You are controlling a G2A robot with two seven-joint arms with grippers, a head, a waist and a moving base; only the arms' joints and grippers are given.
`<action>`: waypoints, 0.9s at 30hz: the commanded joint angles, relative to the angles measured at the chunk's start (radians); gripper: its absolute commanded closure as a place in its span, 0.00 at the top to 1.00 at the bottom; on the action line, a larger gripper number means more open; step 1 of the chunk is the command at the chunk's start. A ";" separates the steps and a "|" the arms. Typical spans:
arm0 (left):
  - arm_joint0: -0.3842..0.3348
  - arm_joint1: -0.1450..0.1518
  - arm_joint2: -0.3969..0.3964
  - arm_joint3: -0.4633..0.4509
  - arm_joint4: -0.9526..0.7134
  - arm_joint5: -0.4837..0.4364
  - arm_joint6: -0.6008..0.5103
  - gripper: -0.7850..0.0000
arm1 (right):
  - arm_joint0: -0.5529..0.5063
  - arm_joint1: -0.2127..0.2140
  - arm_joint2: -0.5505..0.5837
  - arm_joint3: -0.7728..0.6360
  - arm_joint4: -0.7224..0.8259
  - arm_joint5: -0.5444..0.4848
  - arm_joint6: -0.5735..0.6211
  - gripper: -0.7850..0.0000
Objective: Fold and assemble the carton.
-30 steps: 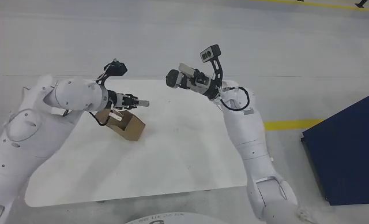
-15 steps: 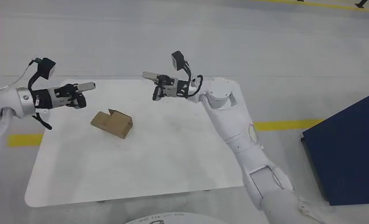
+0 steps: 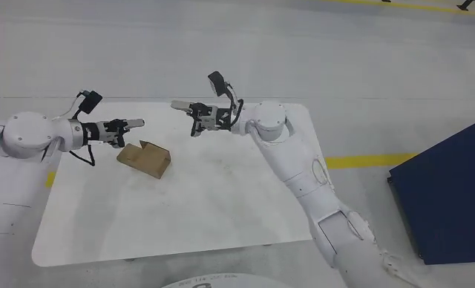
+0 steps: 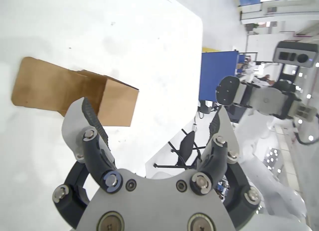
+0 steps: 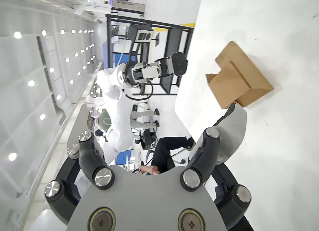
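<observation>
The left pincer [image 3: 136,123], open and empty, has been swung back toward the carton [image 3: 145,159], left lying half-folded near the far-left corner of the counter [image 3: 223,206]. The right pincer [image 3: 180,106], likewise open, has been drawn closer. Regrasping seems intended.

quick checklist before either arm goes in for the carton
1. Carton resting on the table, away from its edges: ok.
2. Left tool open and empty: ok.
3. Right tool open and empty: ok.
4. Both tools apart from the carton, with nothing between them and it: ok.
5. Carton fully assembled: not ok, one panel lies flat on the table beside the raised part.
6. Flaps on the carton's underside: cannot tell, hidden.
</observation>
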 commanded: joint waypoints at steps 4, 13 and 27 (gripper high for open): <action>-0.047 -0.015 0.063 0.074 0.027 -0.087 0.039 1.00 | 0.004 0.000 -0.029 0.050 -0.039 0.005 0.002 1.00; -0.095 -0.039 0.141 0.166 0.023 -0.179 0.034 1.00 | -0.062 0.015 0.050 0.136 0.058 -0.142 0.023 1.00; -0.104 -0.043 0.152 0.198 -0.034 -0.319 -0.001 1.00 | -0.109 0.026 0.093 0.176 0.150 -0.245 0.072 1.00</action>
